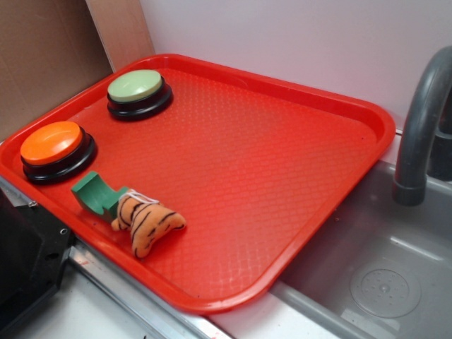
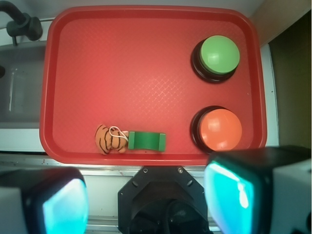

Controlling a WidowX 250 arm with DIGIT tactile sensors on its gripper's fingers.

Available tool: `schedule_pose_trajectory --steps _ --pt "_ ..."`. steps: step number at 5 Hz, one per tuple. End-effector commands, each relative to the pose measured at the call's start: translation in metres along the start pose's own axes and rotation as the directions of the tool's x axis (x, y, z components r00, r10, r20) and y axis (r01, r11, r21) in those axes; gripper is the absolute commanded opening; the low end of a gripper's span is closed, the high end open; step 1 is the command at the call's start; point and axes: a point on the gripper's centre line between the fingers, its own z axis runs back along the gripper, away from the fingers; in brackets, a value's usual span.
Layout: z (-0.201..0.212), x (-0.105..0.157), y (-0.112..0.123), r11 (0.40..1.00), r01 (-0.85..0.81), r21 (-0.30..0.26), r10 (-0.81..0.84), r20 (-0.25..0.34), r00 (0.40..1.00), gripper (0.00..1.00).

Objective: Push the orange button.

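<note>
The orange button [image 1: 51, 143] [image 2: 220, 129], glossy on a black base, sits at the near left corner of the red tray [image 1: 282, 162] [image 2: 122, 63]. A pale green button [image 1: 135, 86] [image 2: 219, 54] of the same shape sits behind it. In the wrist view my gripper [image 2: 146, 200] hangs high above the tray's front edge, open, its two teal-padded fingers [image 2: 63, 204] wide apart with nothing between them. The orange button lies just ahead of the right finger. The exterior view does not show the gripper.
A small striped tiger toy [image 1: 146, 222] [image 2: 108, 138] lies beside a green curved block [image 1: 99, 195] [image 2: 146, 141] near the tray's front edge. A grey sink [image 1: 381, 275] with a dark faucet [image 1: 424, 120] adjoins the tray. The robot's black base [image 2: 163, 200] is below.
</note>
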Motion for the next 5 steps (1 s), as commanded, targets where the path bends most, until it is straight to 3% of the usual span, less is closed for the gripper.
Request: schedule_pose_trajectory --steps 1,2,3,4,5 --pt "0.000 0.000 0.000 1.000 0.000 0.000 0.000 0.000 1.000 1.00" --pt "-0.036 0.017 0.051 0.969 -0.242 0.049 0.244 -0.048 0.969 1.00" --pt "-0.069 0.030 0.102 0.968 -0.245 0.049 0.247 -0.039 0.968 1.00" --pt "-0.107 0.032 0.126 0.970 -0.240 0.029 0.241 -0.050 0.969 1.00" --pt "-0.142 0.027 0.138 0.993 -0.120 -0.004 0.119 -0.033 0.992 1.00"
